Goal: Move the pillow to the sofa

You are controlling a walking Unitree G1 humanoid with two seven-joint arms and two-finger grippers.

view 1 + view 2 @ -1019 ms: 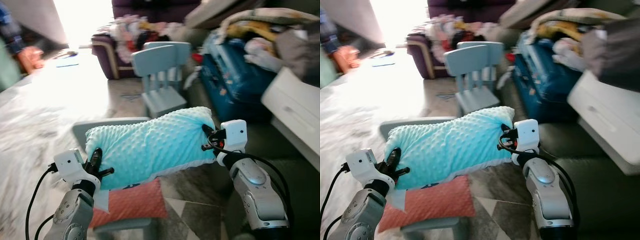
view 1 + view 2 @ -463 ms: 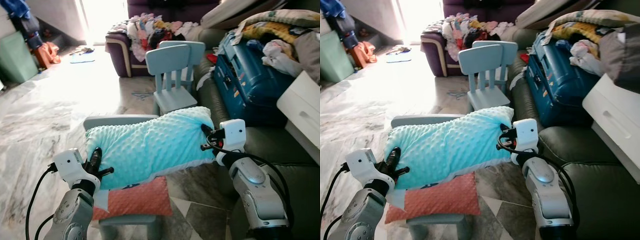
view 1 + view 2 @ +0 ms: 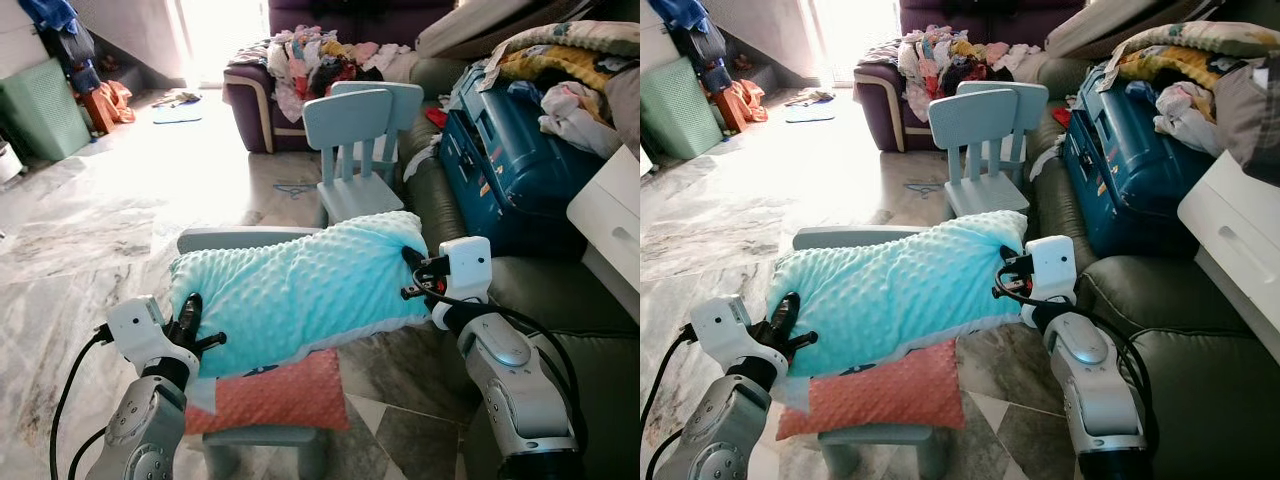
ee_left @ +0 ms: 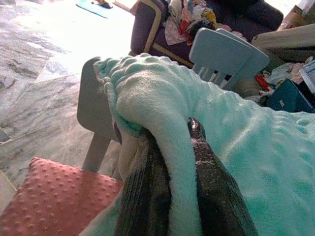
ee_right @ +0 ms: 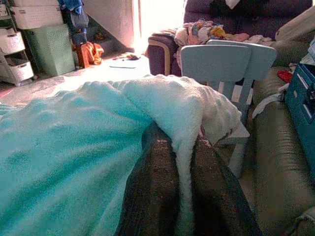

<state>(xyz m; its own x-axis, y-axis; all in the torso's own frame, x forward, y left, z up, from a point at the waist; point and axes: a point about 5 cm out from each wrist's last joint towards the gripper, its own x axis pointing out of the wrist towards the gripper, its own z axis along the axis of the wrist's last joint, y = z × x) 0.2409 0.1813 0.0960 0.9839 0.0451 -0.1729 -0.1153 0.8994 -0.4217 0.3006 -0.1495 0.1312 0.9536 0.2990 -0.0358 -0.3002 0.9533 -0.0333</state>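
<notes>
Both grippers, left (image 3: 190, 318) and right (image 3: 412, 277), stay clamped on opposite ends of the pillow (image 3: 300, 290), carried between them above a small chair (image 3: 268, 440). Over the last second the view has sharpened and swung, so the robot is probably settling. The sofa (image 3: 1160, 330) lies just right of the right gripper; its near edge seems free, a suitcase (image 3: 500, 165) crowding farther along.

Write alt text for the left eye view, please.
The robot holds a turquoise dotted pillow in the air, left tool pinching one end and right tool the other. Below it a pink cushion lies on a small chair; a dark green sofa sits to the right.
</notes>
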